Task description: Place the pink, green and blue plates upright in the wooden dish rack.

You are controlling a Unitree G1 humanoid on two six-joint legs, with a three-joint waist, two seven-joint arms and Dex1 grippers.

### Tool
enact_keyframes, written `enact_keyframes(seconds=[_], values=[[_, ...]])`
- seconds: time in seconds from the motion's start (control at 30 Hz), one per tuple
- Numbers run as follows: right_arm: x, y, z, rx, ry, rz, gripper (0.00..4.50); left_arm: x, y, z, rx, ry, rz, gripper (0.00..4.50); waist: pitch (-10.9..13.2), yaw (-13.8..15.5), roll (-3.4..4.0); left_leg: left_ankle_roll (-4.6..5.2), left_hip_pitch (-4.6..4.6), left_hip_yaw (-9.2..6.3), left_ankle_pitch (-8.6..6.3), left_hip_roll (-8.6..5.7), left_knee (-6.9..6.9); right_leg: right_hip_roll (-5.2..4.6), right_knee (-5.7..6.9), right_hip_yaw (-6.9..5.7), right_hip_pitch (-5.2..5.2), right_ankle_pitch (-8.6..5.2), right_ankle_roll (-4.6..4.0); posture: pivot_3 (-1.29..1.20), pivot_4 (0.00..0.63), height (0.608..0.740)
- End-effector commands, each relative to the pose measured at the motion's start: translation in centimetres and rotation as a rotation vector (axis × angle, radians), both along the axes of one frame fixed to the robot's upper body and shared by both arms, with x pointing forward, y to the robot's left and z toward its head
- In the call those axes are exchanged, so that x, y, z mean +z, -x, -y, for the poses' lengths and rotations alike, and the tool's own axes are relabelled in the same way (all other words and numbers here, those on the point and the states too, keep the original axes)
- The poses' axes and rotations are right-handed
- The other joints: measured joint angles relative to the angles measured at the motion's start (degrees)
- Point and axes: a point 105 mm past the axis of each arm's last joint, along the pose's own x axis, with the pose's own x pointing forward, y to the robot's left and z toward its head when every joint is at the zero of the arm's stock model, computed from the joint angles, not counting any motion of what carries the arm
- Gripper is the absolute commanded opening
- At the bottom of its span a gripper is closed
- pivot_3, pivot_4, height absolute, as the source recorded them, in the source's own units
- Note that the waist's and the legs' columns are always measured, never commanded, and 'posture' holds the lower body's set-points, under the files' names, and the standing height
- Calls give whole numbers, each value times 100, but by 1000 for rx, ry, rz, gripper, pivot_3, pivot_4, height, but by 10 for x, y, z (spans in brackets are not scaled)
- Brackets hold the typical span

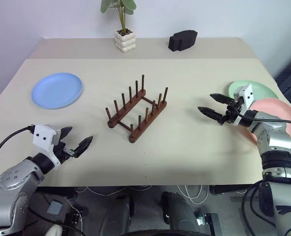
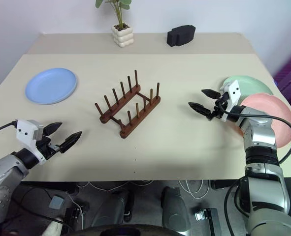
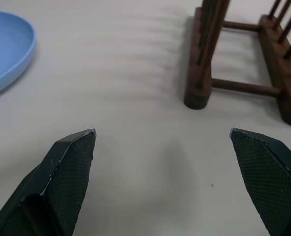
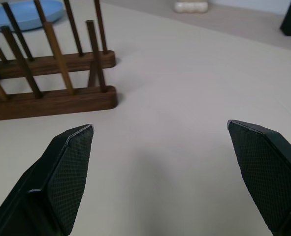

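1. Rack [image 1: 137, 109] sits empty mid-desk [image 1: 184, 142]; both pincers, left [image 1: 75, 142] and right [image 1: 215, 105], spread, holding nothing.
2. Pink plate [image 1: 283, 118] overlaps green [image 1: 256, 88] beside the right pincer; pinch its rim first; blue [image 1: 56, 90] lies far left.

- The two head views look forward and down from above over the table [image 1: 184, 147], side by side (nearly the same scene).
- Each wrist view sits low, close above the tabletop, facing the wooden dish rack [image 1: 137, 110], which all views share.
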Motion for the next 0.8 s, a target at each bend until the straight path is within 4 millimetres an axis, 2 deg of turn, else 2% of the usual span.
enact_keyframes(seconds=[0.03, 0.13, 0.27, 0.4, 0.57, 0.8], values=[[7, 4, -10, 38, -9, 33, 4433, 8, 5, 25, -146, -10, -11, 4500, 0, 10, 0, 0, 0, 0, 0, 0, 0, 0, 0, 0, 0, 0, 0, 0, 150, 735], [4, 8, -24, 56, -22, 34, 4433, 4, 9, 32, -223, -16, -46, 4500, 0, 3, 0, 0, -1, -2, 0, 0, 0, 0, -4, 2, 0, 0, 0, 0, 150, 735], [-5, 16, -40, 72, -52, 23, 4433, -17, 3, 61, -335, -100, -108, 4500, 0, 14, 7, 0, -1, -2, -1, 1, -2, 2, -3, 2, 0, 1, -2, 0, 150, 735], [-4, 34, -44, 79, -75, 22, 4433, -20, -7, 91, -400, -61, -107, 4500, 2, 43, 10, 0, -5, -4, -1, 0, -4, 4, -6, 3, -2, 1, -1, 0, 150, 735], [-13, 48, -49, 67, -84, -3, 4433, -31, -18, 104, -399, -85, -117, 4500, 1, 2, 12, 1, 1, -3, -1, 2, -5, 6, -6, 5, -2, 2, -1, 0, 150, 735], [-15, 49, -49, 41, -100, -4, 4433, -42, -34, 118, -360, -53, -127, 4500, 0, 17, 13, 1, 0, -3, -1, 4, -4, 10, -5, 5, -2, 3, 0, 0, 150, 735]])
